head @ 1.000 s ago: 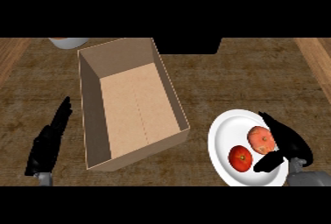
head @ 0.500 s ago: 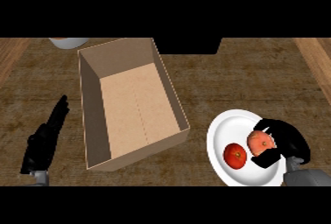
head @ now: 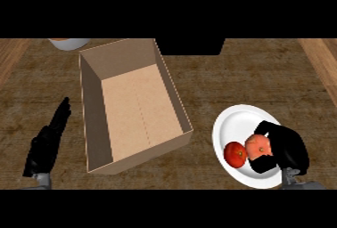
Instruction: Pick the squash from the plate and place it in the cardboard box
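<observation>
The robot's black right hand [head: 284,149] is lying over the right part of the round white plate [head: 230,122], its fingers curling round the orange squash [head: 257,146] that is sitting there. The squash is resting on the plate with the hand closing about its right and lower sides; whether the thumb is fully under it cannot be told. Just to the squash's left, touching or nearly touching it, a round red tomato-like fruit [head: 235,152] is sitting on the same plate. The tall open cardboard box [head: 132,120] is standing to the left of the plate, its near corner close to the plate's rim. The black left hand [head: 47,140] is resting open, fingers straight, on the dark wooden counter [head: 263,80] left of the box.

The risks from here appear to be these: the red fruit is crowding the squash and could be nudged off the plate as the hand lifts, and the rounded squash could be slipping if the fingers are not closing under it. The box's high near wall could also be catching the hand on a low crossing.
</observation>
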